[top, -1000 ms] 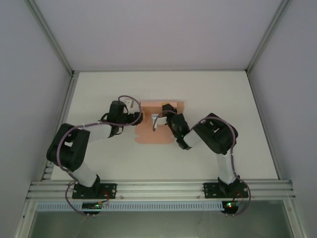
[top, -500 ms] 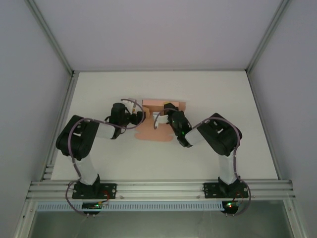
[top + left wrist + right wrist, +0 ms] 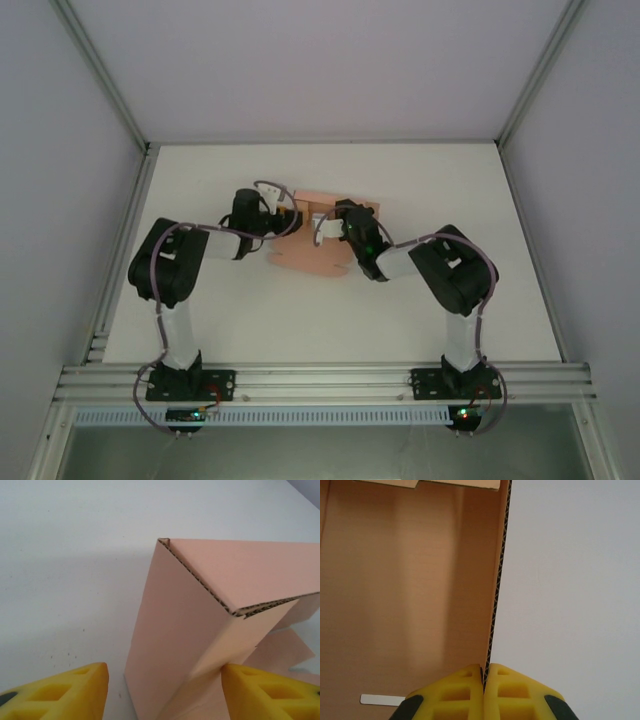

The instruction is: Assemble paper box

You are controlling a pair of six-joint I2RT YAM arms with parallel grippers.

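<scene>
The right hand [image 3: 484,674] pinches one wall edge of the paper box [image 3: 310,258]. The left hand [image 3: 164,685] gapes around a raised panel, apparently touching one side.

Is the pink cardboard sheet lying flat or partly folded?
Partly folded: the salmon-pink cardboard sheet has panels raised off the white table, meeting at a creased corner.

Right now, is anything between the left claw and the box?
Nothing visible. A raised panel of the box sits inside the open left claw, bare table beside it. The right claw pinches a wall's edge.
</scene>
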